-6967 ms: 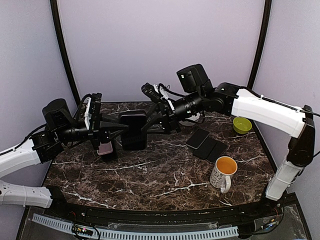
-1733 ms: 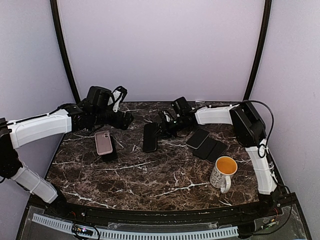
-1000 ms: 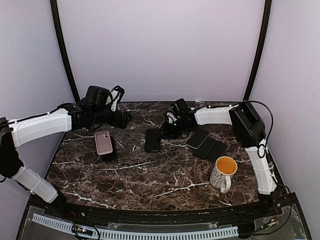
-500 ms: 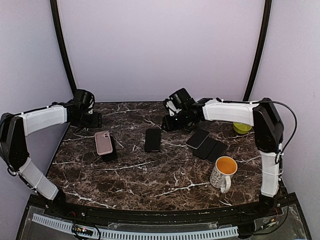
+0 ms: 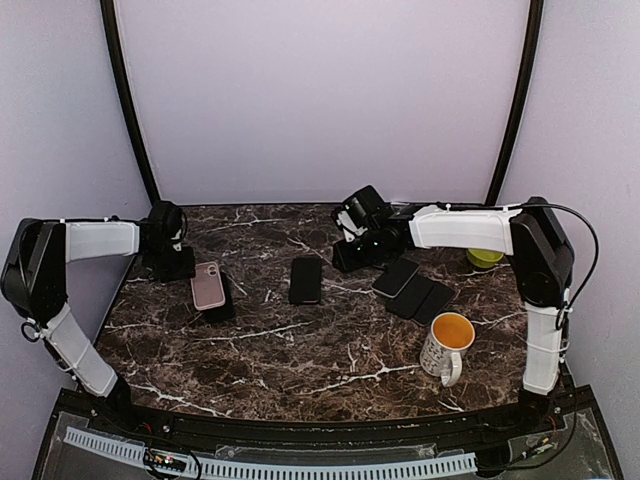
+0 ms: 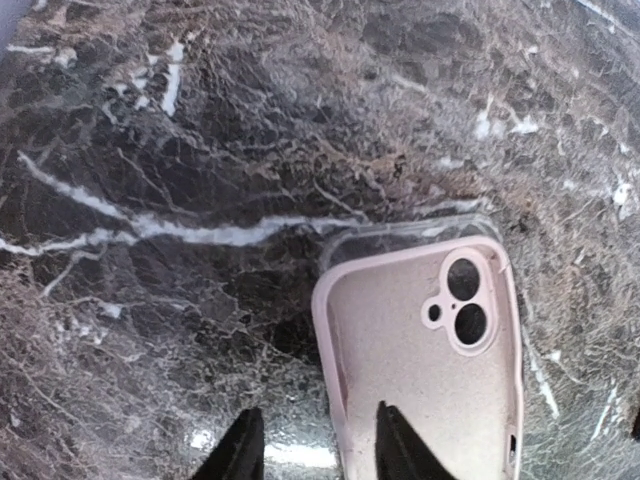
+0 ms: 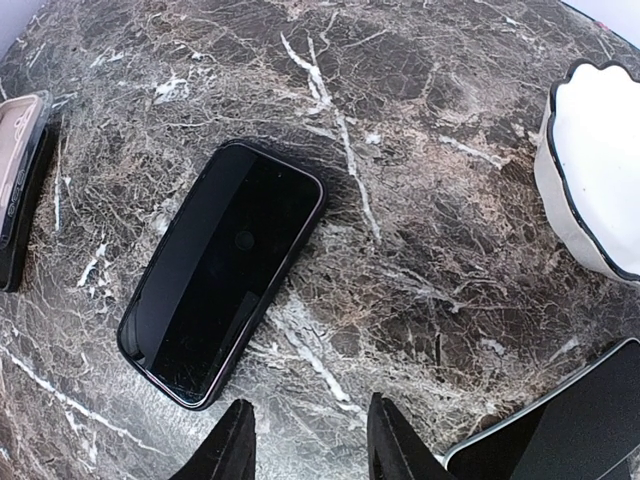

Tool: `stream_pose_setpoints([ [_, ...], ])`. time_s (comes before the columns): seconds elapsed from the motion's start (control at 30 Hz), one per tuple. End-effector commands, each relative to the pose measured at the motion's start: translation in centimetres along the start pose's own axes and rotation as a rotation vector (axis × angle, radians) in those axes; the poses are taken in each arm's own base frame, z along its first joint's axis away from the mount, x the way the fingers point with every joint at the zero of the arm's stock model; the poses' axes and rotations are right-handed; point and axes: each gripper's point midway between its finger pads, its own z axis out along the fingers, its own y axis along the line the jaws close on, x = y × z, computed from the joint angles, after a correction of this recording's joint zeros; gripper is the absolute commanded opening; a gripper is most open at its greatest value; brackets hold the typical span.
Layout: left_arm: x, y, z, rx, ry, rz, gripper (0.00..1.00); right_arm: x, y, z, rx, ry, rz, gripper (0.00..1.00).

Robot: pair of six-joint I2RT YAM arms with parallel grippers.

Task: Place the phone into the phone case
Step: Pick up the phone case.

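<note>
At the middle of the worktop (image 5: 300, 350), a little toward the back, the phone (image 5: 305, 280) lies flat with its dark screen up. It sits in a black phone case (image 7: 124, 340), whose glossy rim runs around the screen in the right wrist view. Nothing touches it.

The right tool (image 5: 350, 257) hangs just right of the phone and slightly behind it. In the right wrist view its fingers (image 7: 232, 445) stand spread at the bottom edge with only bare marble between them. The phone is in the left centre of that frame.

The left tool (image 5: 177, 264) is at the left rear of the worktop. Its fingers (image 6: 243, 452) are parted and hold nothing. Just right of them lies a pink case (image 6: 420, 350), back up with the camera cut-outs showing, and a clear edge shows beyond its top. From above, the pink case rests on a dark slab (image 5: 222, 303), well apart from the phone.

A white bowl (image 7: 590, 170) with a scalloped dark rim sits at the right edge of the right wrist view. Flat dark slabs (image 5: 412, 288) lie right of the phone, a green bowl (image 5: 484, 251) stands further right, and a mug (image 5: 446, 346) with an orange interior stands nearer the front.
</note>
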Motion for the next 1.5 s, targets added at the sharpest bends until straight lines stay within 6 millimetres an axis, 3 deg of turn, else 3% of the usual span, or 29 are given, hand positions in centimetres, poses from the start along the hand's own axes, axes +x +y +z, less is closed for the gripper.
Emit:
stream_pose_setpoints([
  [0.0,1.2,0.3,1.6,-0.019,0.072,-0.025,0.33,-0.1,-0.3,0.3,0.010,-0.015,-0.011,0.39],
  [0.13,1.3,0.7,2.1,-0.046,0.076,-0.022,0.27,0.0,-0.3,0.4,0.010,-0.009,-0.013,0.39],
  [0.2,1.5,0.7,2.2,-0.044,0.084,-0.021,0.17,0.1,-0.3,0.4,0.008,-0.007,-0.015,0.39],
  [0.23,1.6,0.6,2.3,-0.040,0.089,-0.022,0.08,0.0,-0.3,0.4,0.008,-0.008,-0.015,0.39],
  [0.33,1.6,0.3,2.1,-0.022,0.090,-0.024,0.00,-0.1,-0.3,0.2,0.012,-0.011,-0.018,0.39],
  [0.63,1.2,1.1,1.3,-0.055,0.068,-0.006,0.02,-0.4,-0.4,-0.4,0.019,-0.019,-0.028,0.39],
  [0.87,-0.3,3.9,0.5,-0.063,0.036,-0.068,0.24,-0.2,-0.3,-0.4,0.011,-0.016,-0.035,0.39],
  [1.07,1.7,3.2,2.7,-0.003,0.132,-0.046,0.41,-0.1,-0.3,-0.2,0.011,-0.010,-0.046,0.39],
  [1.33,3.8,1.9,4.5,0.067,0.241,-0.051,0.38,-0.1,-0.5,-0.1,0.022,-0.006,-0.054,0.39],
  [1.47,4.0,1.8,4.7,0.071,0.254,-0.040,0.27,-0.1,-0.4,-0.1,0.020,-0.006,-0.057,0.39],
])
